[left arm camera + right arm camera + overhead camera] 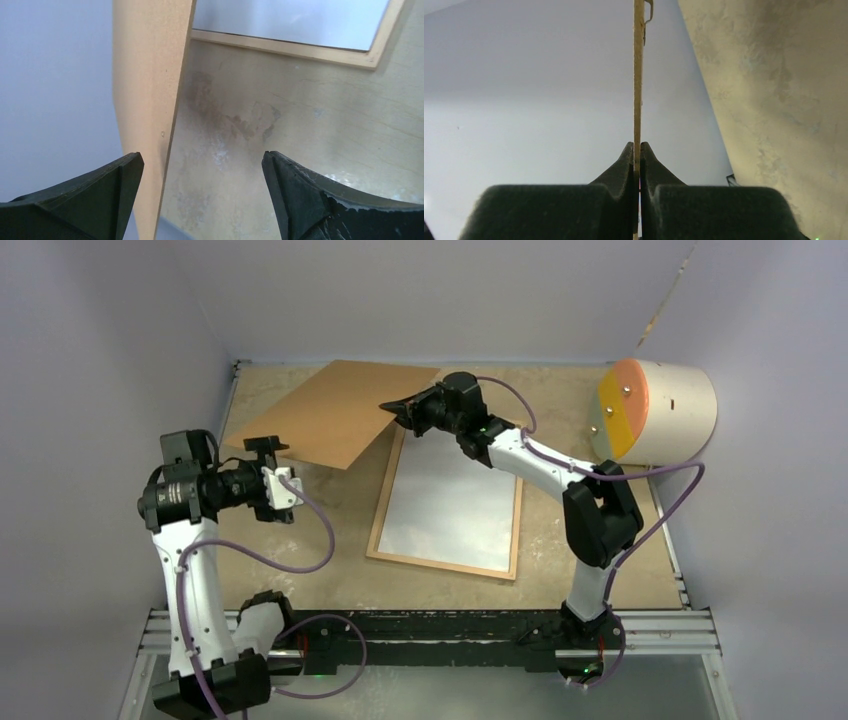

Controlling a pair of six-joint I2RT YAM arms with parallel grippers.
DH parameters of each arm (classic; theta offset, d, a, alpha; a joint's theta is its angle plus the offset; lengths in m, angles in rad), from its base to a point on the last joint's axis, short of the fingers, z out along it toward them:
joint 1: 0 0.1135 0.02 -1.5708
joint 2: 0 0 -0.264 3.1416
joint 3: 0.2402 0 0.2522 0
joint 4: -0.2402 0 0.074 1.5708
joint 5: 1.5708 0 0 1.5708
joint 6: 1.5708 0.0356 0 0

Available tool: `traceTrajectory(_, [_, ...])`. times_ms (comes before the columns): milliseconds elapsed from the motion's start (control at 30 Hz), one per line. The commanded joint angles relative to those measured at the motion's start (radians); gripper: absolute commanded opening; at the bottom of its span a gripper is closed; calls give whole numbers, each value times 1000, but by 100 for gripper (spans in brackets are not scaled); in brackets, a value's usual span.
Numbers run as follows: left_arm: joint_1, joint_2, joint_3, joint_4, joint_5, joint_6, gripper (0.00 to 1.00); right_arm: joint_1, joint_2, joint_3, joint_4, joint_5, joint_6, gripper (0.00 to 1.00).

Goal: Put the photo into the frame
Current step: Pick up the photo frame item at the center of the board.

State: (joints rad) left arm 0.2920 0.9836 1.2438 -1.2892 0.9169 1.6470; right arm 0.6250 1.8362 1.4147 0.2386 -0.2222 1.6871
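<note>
The frame (440,566), thin light-orange wood, lies flat mid-table; a pale grey-white surface fills it. Its corner strip (280,46) shows in the left wrist view. The photo's printed face is not in view; I cannot tell whether the pale surface is its back. My right gripper (390,408) is shut on the right edge of a plain brown backing board (330,410), holding it tilted above the table's back left. The board (638,75) runs edge-on between the right gripper's (638,147) fingers. My left gripper (288,480) stands open by the board's near-left corner; the board (150,75) passes just beside the left gripper's (202,165) left finger, untouched.
A cream domed object (660,410) with an orange and yellow face lies at the back right. Grey walls close in the table on three sides. A metal rail (430,625) carrying both arm bases runs along the near edge.
</note>
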Motion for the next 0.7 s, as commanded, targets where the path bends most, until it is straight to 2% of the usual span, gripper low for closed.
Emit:
traceTrajectory(0, [4,-81,-90,272,27,-108,96,10,-61,-2,177,-45,92,0])
traceTrajectory(167, [3,-138,-204,540,-38,-214,92,11,-66,-9,195,-74,103,0])
traceTrajectory(400, [3,-104,-215,649,-62,-274,80,47,-55,18,170,-106,78,0])
traceTrajectory(433, [4,-100,-212,645,-56,-269,76,51,-56,15,171,-104,78,0])
traceTrajectory(533, [1,-90,-203,652,-43,-267,55,56,-57,19,163,-106,69,0])
traceTrajectory(667, [1,-91,-206,711,-48,-303,18,56,-57,26,154,-125,51,2])
